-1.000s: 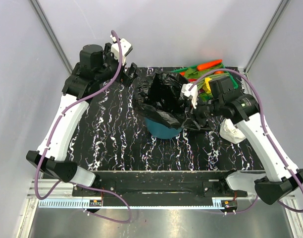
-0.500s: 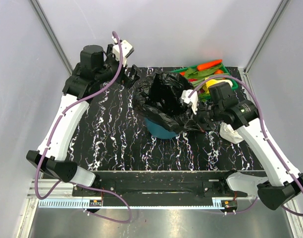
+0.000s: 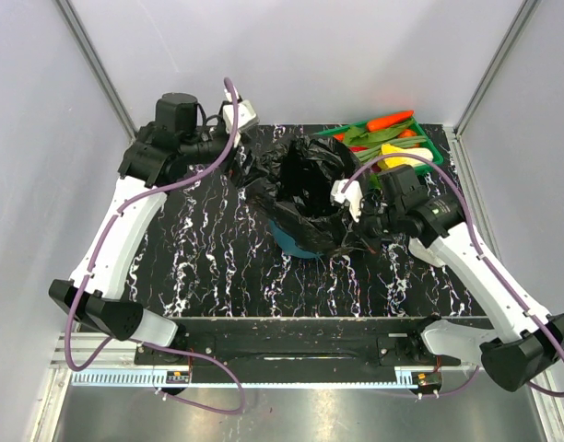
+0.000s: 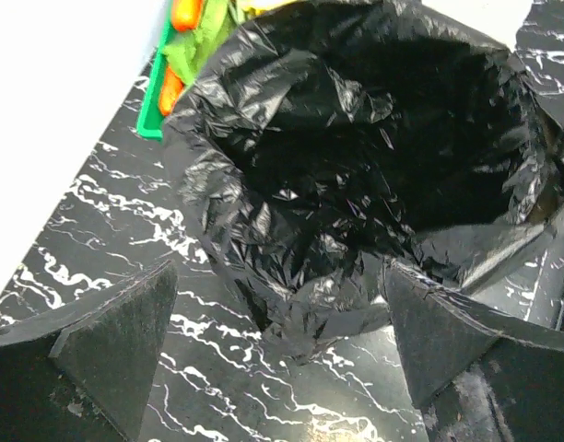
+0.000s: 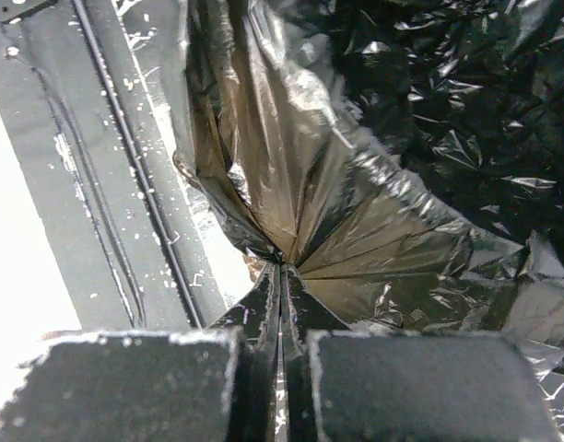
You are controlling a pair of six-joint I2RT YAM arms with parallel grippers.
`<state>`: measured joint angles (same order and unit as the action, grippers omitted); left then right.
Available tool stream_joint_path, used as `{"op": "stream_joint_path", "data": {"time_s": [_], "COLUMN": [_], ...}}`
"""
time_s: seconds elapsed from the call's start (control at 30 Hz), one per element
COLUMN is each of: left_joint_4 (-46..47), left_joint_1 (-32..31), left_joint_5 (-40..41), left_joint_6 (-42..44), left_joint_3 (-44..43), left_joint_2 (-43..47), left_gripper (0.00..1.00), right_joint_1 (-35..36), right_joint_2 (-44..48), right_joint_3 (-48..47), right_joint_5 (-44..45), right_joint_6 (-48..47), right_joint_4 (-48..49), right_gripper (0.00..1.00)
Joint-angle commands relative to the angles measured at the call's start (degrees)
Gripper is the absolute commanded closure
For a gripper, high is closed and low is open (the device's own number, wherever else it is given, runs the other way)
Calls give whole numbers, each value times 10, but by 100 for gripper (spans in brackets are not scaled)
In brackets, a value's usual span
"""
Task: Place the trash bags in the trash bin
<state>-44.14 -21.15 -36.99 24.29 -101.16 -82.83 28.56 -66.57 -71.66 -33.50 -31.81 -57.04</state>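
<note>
Jaws of the right gripper (image 3: 358,232) are pinched tight on the bag (image 3: 305,180) at its right rim, seen from above; the bag drapes over the teal bin (image 3: 296,245), mouth open, with the left gripper (image 3: 245,158) just off its left side. Left wrist view: jaws spread wide, the bag ahead, untouched. Right wrist view: glossy film bunches into pleats where the jaws meet.

Looks down from above-behind on black white-veined tabletop (image 3: 217,253); peers close from both wrists at same glossy black plastic bag (image 4: 356,175).
</note>
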Motion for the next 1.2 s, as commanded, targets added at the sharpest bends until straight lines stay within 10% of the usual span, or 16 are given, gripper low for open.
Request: {"op": "stream_joint_path", "data": {"time_s": [0.0,0.37,0.67,0.93,1.17], "left_joint_4": [-24,-16,52,63,63], "left_joint_1": [2,7,14,15,15], "left_joint_5": [-41,26,34,-12,3], "left_joint_6": [57,138,146,163,185], "left_joint_3": [32,149,215,224,262], "left_joint_2": [27,50,39,8,10], "left_gripper": [1,1,1,75,96], "right_joint_1": [6,6,6,6,6], "right_joint_2": [-4,-24,-34,-39,-50], "right_joint_3": [17,8,-4,-12,-10], "right_joint_5": [48,84,81,89,93], "right_joint_6": [23,48,50,47,44], "right_joint_4": [59,90,83,73,75], "right_gripper": [98,72,70,70,72]}}
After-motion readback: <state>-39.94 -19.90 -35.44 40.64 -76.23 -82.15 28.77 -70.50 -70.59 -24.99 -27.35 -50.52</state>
